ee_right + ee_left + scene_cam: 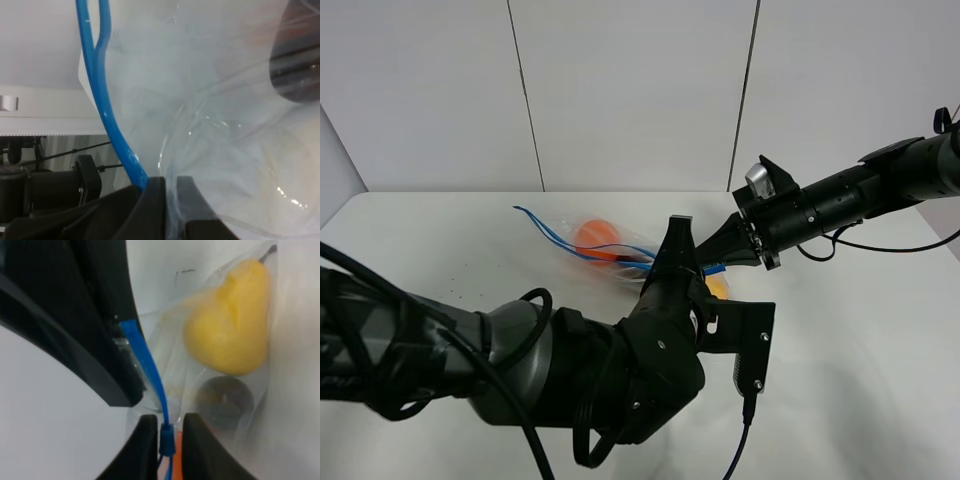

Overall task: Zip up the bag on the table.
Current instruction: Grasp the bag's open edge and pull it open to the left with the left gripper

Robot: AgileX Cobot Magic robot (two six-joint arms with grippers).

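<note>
Left claw (167, 440) is clenched on the blue zipper strip (150, 370) of the bag (600, 240) lying around the middle of the bench (440, 240) (right claw (170, 210) pinches the bag's edge), so slide steadily, keeping the strip taut.

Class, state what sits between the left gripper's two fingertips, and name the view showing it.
The blue zipper slider of the bag, gripped there; the left wrist view shows it.

White panelled wall (630, 90) at the back.
Two thin dark seams (526, 100) flank its middle panel; a greyer side wall (335, 170) stands beyond that panel's left seam.
</note>
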